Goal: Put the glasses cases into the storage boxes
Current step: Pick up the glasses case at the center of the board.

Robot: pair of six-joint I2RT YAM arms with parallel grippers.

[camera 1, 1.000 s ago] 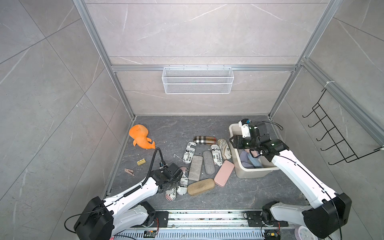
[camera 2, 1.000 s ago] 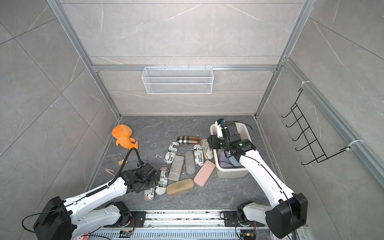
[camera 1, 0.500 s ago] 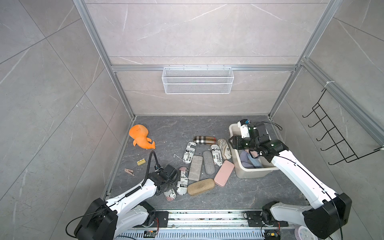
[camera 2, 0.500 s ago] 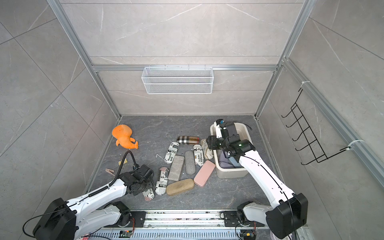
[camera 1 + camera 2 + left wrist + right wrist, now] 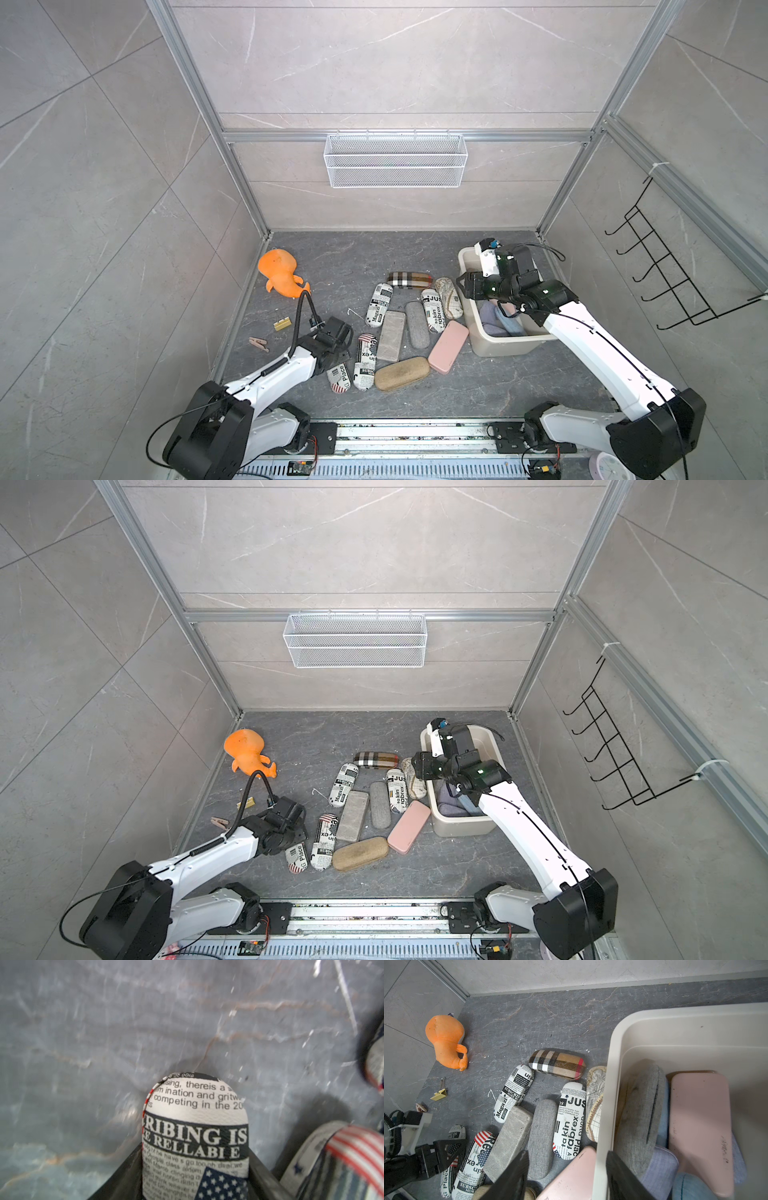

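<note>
Grey marbled surface (image 5: 353,257), near edge: left jaws clenched on one end of a newspaper-print case (image 5: 195,1136), just beside a second printed case (image 5: 365,361). Judgement: lift straight up before swinging across; neighbours crowd it, and an end grip may let it droop. Mid-surface, other cases (image 5: 417,330) lie loose. Farther right, cream tub (image 5: 507,347) holds several; right jaws released and empty, straddling its rim. Both wrist views show the grip; top views hide it under the wrist.
</note>
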